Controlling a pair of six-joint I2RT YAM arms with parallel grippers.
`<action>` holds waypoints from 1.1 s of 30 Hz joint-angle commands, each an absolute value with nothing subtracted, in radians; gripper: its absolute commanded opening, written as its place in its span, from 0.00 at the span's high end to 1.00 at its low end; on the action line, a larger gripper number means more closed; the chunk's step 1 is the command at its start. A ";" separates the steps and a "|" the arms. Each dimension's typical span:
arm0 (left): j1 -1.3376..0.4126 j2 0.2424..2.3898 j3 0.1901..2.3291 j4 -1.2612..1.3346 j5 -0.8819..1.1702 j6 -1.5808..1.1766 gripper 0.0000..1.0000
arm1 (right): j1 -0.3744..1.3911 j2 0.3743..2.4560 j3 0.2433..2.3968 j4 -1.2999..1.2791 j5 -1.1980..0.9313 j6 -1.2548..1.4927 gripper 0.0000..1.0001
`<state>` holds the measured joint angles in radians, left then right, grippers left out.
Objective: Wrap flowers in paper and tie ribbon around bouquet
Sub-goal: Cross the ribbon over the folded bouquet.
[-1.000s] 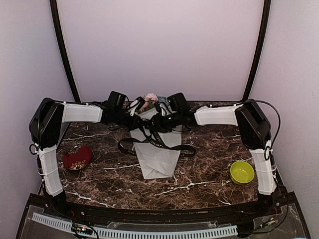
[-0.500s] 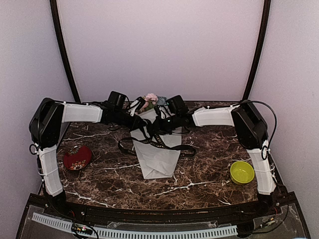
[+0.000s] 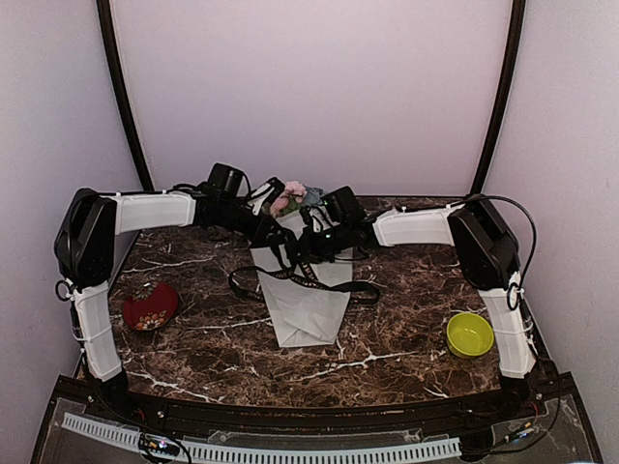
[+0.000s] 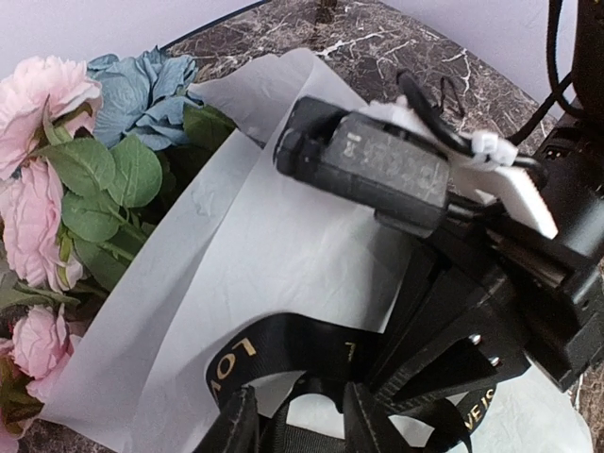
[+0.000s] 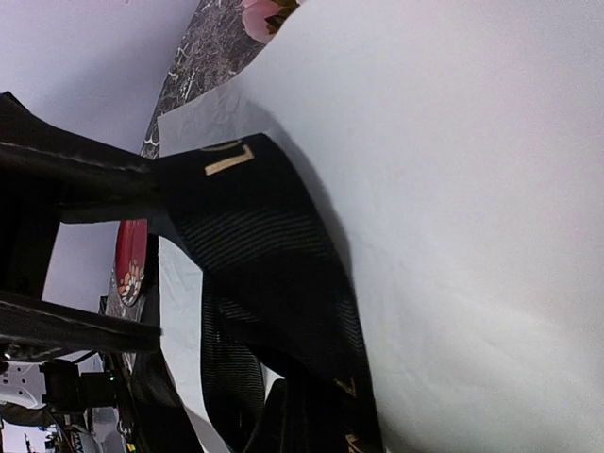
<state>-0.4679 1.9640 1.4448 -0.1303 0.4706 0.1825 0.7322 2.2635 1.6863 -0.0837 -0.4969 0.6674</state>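
bouquet (image 3: 306, 307) is found lying on the marbled tabletop (image 3: 406, 343), near its middle and toward the far side. the blooms are turned to the back wall and the folded point to the arm bases.

paper (image 4: 264, 236) is seen folded into a cone around the stems, so the wrapping step is judged complete. flowers (image 4: 66, 179), pink and blue-grey with green leaves, are noted protruding from the cone's open far end.

ribbon (image 4: 283, 351), black with gold lettering, is laid across the upper part of the cone. its loops are lifted above the paper between the two hands and its ends are trailed on the tabletop to either side. no finished knot can be made out, so the step in hand is judged to be the tying.

right hand (image 3: 302, 253) is recorded as clenched, apparently on a strand of the ribbon, though the pinch point itself is not clearly shown. left hand (image 4: 298, 406) is recorded as released. its fingers are parted and nothing is clamped between them, with the ribbon passing just beyond their tips.

for the next move it is judged that a free strand must be taken by the left hand and passed through a loop while tension is held by the right. the ribbon is floppy and the paper thin, so a hard pull could drag or open the cone.
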 commanded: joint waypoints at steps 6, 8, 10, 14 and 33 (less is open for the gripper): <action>-0.411 1.941 1.534 -0.232 0.545 0.236 0.73 | 0.732 2.270 1.673 -0.097 -0.485 0.653 1.00; -0.410 1.969 1.560 -0.268 0.547 0.272 0.71 | 0.732 2.270 1.672 -0.097 -0.486 0.653 1.00; -0.410 2.000 1.596 -0.318 0.563 0.297 0.69 | 0.732 2.271 1.673 -0.095 -0.486 0.654 1.00; -0.411 2.029 1.630 -0.378 0.669 0.334 0.64 | 0.732 2.272 1.674 -0.094 -0.485 0.655 1.00; -0.437 2.067 1.621 -0.321 0.474 0.394 0.69 | 0.732 2.271 1.683 -0.108 -0.482 0.651 1.00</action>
<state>-0.4358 2.0590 1.6112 -0.3103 0.5343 0.3607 0.7322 2.2635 1.6863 -0.1104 -0.4950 0.6636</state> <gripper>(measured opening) 0.309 0.004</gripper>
